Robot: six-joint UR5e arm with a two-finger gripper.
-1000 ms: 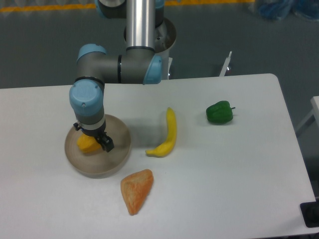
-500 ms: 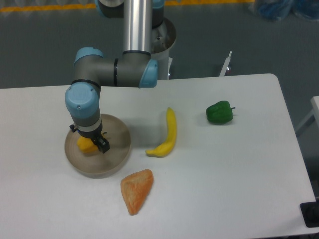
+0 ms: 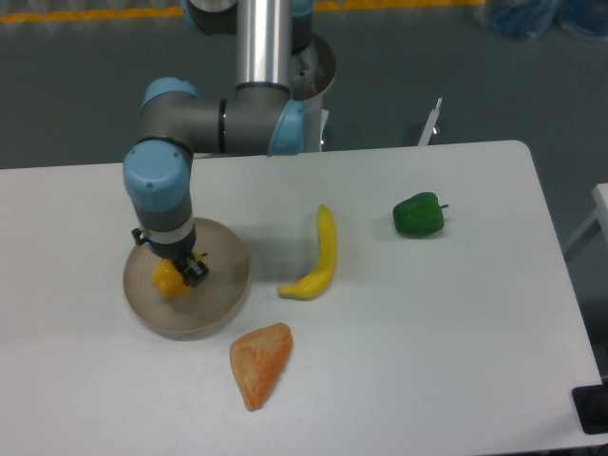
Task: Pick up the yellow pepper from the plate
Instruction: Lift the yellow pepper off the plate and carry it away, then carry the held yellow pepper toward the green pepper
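Note:
The yellow pepper (image 3: 167, 281) is small and yellow-orange and sits on the left half of the round beige plate (image 3: 223, 285) at the table's left. My gripper (image 3: 177, 274) reaches straight down onto it from above. One dark finger (image 3: 195, 271) presses against the pepper's right side. The other finger is hidden behind the pepper and the wrist. The jaws look closed on the pepper, which is still low over the plate's floor.
A yellow banana (image 3: 319, 256) lies right of the plate. An orange wedge-shaped piece (image 3: 259, 363) lies in front of the plate. A green pepper (image 3: 419, 215) sits farther right. The arm's base post (image 3: 266, 47) stands behind the table.
The gripper shifted slightly left over the plate and its visible finger moved in against the pepper's side. The pepper stays on the plate, little moved.

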